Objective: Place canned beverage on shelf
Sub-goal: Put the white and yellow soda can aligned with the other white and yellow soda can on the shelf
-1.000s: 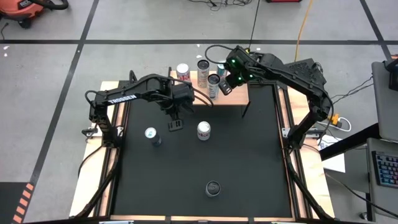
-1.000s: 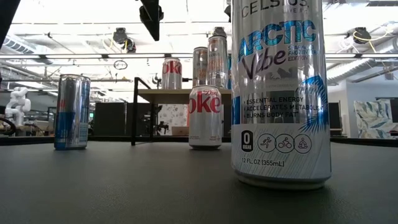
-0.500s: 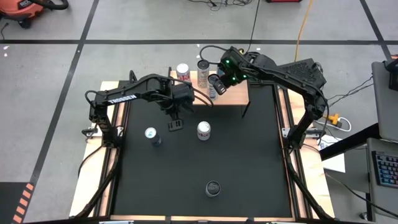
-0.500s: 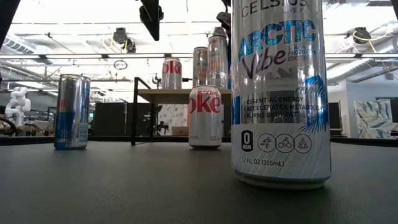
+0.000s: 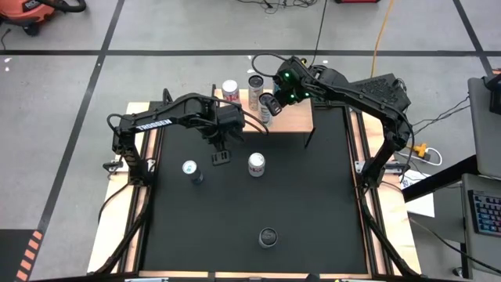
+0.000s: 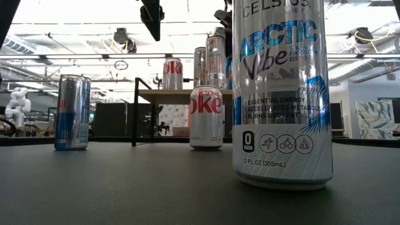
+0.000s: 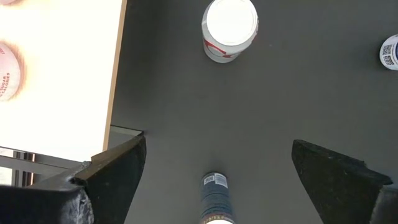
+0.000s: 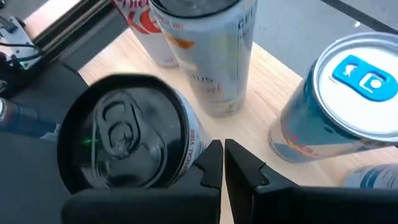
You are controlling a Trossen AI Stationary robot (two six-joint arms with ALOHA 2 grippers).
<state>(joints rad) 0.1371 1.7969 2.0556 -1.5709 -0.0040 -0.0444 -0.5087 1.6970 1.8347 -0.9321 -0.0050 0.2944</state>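
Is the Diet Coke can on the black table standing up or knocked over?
Standing up. The Diet Coke can sits flat on its base on the black table, and from above its round top and part of its side show.

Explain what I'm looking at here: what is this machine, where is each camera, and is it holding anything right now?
It is a robot with two dark arms at a table, each ending in a two-finger pincer. One picture looks straight down, one looks level across the tabletop, and one comes from each wrist. On the black mat stand three cans: a blue can, a Coke can and a Celsius can, which looms large in the level picture. The wooden shelf at the far edge carries several more cans. The left pincer hangs open over the mat, empty. The right pincer is above the shelf, shut, with nothing between its fingers.
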